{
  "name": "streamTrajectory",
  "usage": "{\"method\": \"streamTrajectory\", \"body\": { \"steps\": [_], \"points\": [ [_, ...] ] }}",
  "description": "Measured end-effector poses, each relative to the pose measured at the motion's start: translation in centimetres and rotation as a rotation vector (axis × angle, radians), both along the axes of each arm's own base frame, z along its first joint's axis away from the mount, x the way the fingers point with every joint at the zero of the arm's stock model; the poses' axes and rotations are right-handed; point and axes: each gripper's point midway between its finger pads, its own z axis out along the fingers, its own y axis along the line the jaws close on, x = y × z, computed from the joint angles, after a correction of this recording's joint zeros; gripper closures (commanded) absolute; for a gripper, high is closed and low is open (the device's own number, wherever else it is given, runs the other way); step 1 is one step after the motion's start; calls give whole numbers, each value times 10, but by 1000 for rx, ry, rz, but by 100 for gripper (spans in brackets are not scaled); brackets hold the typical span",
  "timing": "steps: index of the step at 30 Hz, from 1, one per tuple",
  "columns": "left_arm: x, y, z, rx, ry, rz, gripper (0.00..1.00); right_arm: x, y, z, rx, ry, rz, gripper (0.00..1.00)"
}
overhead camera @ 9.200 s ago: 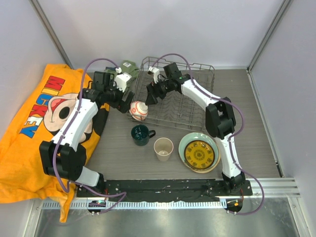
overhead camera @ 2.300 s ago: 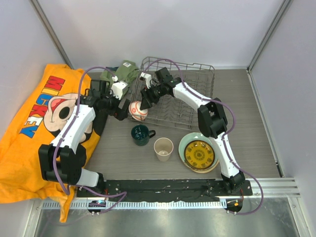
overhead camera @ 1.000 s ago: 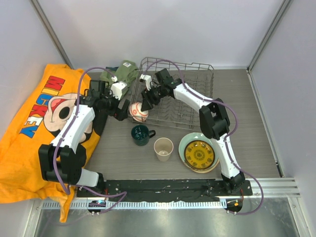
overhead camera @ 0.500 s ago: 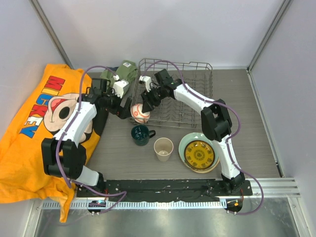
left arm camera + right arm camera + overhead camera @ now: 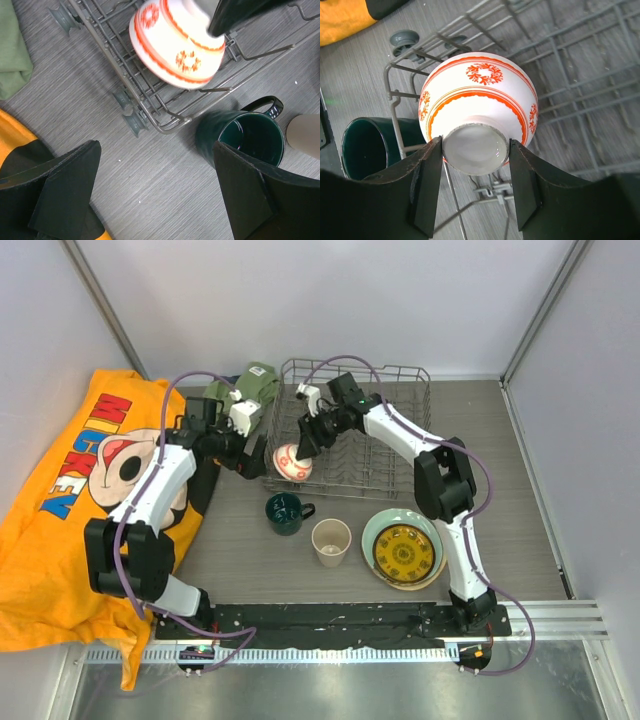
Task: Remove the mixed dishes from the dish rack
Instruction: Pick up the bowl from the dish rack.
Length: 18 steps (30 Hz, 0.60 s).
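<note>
My right gripper (image 5: 303, 447) is shut on the foot of the small red-orange patterned bowl (image 5: 292, 462), holding it upside down over the front left corner of the grey wire dish rack (image 5: 400, 440). In the right wrist view the fingers (image 5: 427, 185) clamp the bowl's (image 5: 480, 95) foot ring above the rack (image 5: 580, 75). My left gripper (image 5: 250, 458) is open and empty just left of the rack; its view shows the bowl (image 5: 175, 47) and the rack's corner (image 5: 150, 100). On the table stand the dark teal mug (image 5: 285, 512), the beige cup (image 5: 331, 541), and the yellow plate (image 5: 404, 553) on the pale green plate (image 5: 375, 530). The bird-painted plate is not visible.
An orange Mickey shirt (image 5: 70, 500) covers the table's left side. A green cloth (image 5: 255, 385) lies left of the rack, by its back left corner. The teal mug (image 5: 245, 137) sits close to the rack's front corner. Grey walls close in at the back and on both sides.
My right gripper has closed on the bowl and barely moved, staying over the rack's front left corner. My left gripper has stayed open, almost still.
</note>
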Motion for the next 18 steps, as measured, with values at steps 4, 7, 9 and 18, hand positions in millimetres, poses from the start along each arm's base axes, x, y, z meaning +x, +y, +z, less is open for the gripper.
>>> {"method": "streamTrajectory", "body": {
  "steps": [4, 7, 9, 18],
  "points": [
    [1, 0, -3, 0, 10, 1, 0, 10, -11, 3, 19, 13, -26, 99],
    [3, -1, -5, -6, 19, 3, 0, 15, -16, 4, 28, 12, -38, 99],
    [4, -4, -6, -20, 29, 6, 0, 15, -15, 5, 33, 15, -37, 99],
    [14, -28, -2, -180, 79, 27, 4, 15, -11, 13, 57, 26, -38, 99]
  ]
}}
